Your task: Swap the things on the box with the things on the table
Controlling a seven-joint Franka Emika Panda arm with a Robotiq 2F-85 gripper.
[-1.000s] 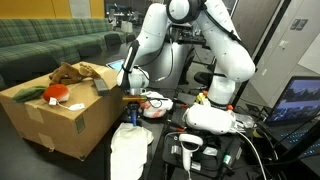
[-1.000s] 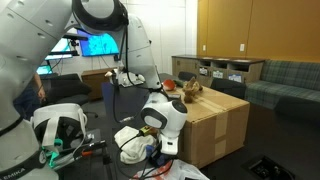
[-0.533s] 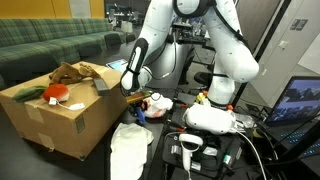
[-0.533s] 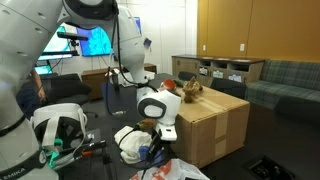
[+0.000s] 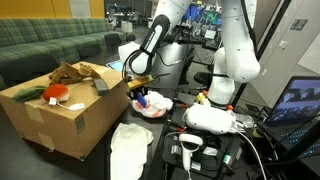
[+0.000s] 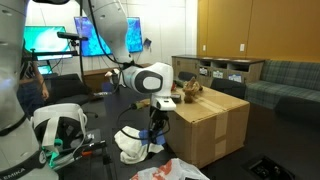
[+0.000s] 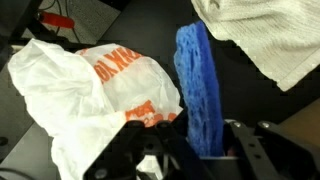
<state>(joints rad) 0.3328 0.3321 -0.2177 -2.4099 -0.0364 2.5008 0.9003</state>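
One gripper (image 5: 138,91) is shown, jaws closed on a blue sponge (image 7: 200,85) | the sponge is held hanging above the table (image 7: 268,110), near the box (image 5: 60,118) | a white towel (image 5: 130,148) and a printed plastic bag (image 7: 100,80) are seen lying beneath it.

The sponge (image 7: 200,90) is seen as deep blue. The bag (image 7: 90,85) is shown white, printed with orange lettering. The towel (image 7: 265,35) is off-white, finely textured. The surface (image 7: 262,110) is black, the box (image 5: 60,118) brown.
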